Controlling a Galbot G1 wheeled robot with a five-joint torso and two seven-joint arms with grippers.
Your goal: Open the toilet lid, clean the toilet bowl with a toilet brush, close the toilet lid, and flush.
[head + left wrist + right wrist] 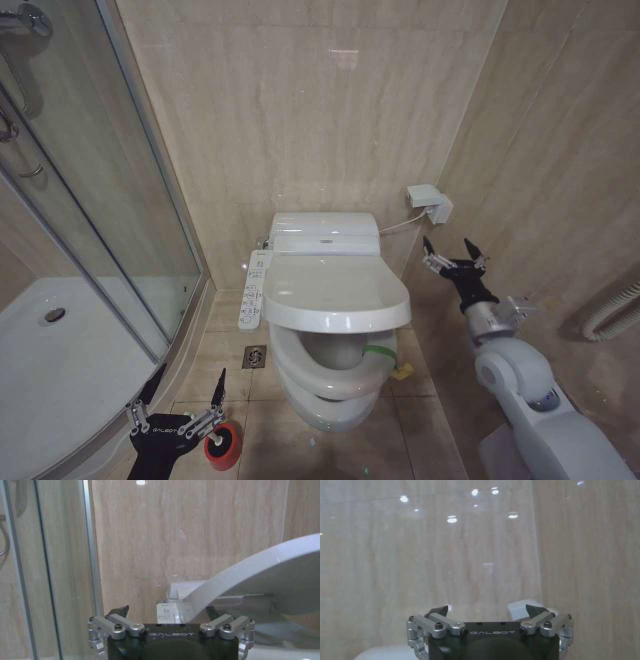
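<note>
White lid (335, 292) is sitting half-raised, long axis near-far, left of the farther, wide-open right gripper (455, 262); left gripper (178, 398), also wide, is hovering near-left.

Toilet brush (222, 444) half hidden

Left gripper (186, 392) low at left, jaws apart; right gripper (455, 257) raised, jaws apart.

light: bright, even | glare: lamp spots on wall tiles (470, 536) | shadows: soft
</note>
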